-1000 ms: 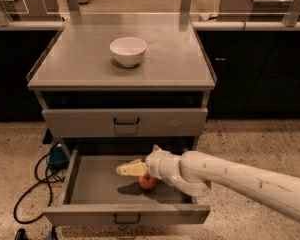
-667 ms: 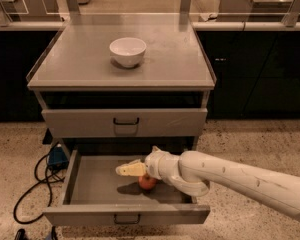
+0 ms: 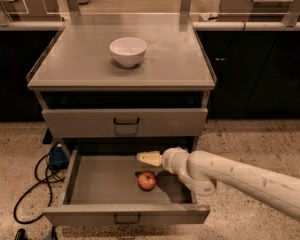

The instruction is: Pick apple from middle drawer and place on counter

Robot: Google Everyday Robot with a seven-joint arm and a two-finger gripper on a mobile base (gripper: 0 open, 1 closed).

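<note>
The apple, small and red with a yellowish patch, lies on the floor of the open middle drawer, right of its middle. My gripper reaches in from the right on a white arm. It hovers just above and behind the apple, pointing left, and holds nothing. The apple shows in full, apart from the gripper. The counter is the flat grey cabinet top above.
A white bowl stands on the counter, left of centre. The upper drawer is shut. Black cables and a blue box lie on the speckled floor to the left of the cabinet.
My gripper has drawn back to the right and down a little. The apple, partly covered by the arm before, now shows in full in the same spot.
</note>
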